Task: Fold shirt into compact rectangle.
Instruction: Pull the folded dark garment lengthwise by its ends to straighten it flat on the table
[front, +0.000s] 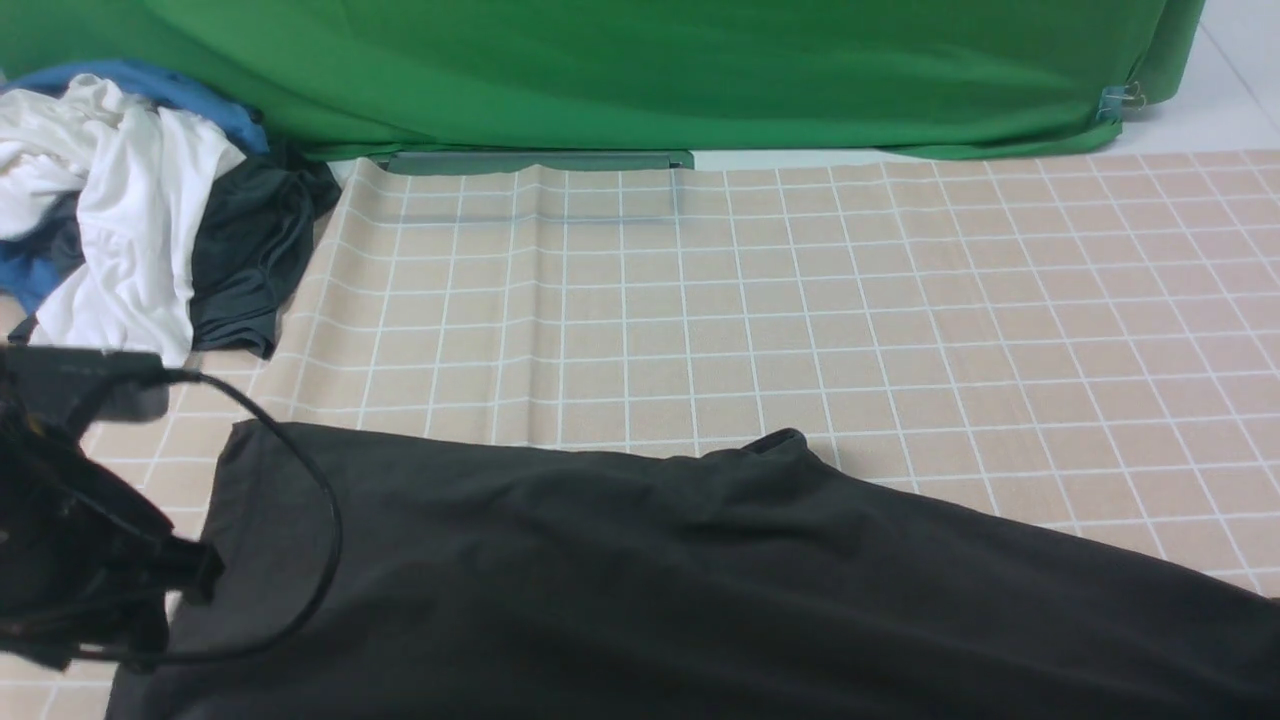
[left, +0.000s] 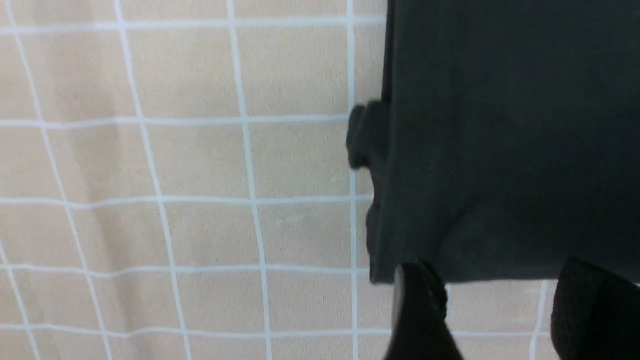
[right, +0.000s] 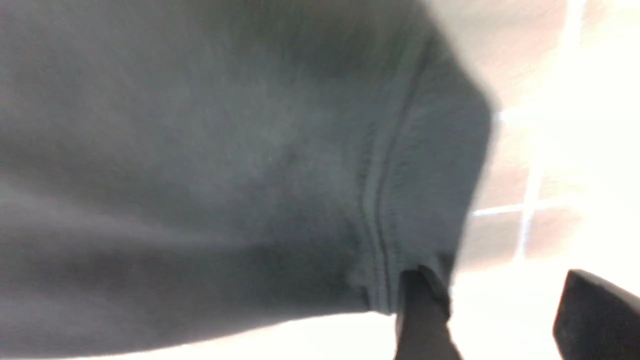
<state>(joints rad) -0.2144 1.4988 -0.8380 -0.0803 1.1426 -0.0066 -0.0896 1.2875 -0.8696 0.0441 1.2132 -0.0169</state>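
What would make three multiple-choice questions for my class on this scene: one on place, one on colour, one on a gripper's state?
1. Where is the white garment?
A) On top of the black shirt
B) At the front view's upper left
C) At the front view's right edge

2. What colour is the big cloth hanging behind the table?
A) Green
B) Red
C) Yellow

3. How is the left pincer?
A) Shut on the shirt
B) Shut on nothing
C) Open

1: B, since the white garment lies in the pile beyond the left arm.
2: A, since the hanging cloth is green throughout.
3: C, since the left pincer shows its two fingers apart by the shirt's edge.
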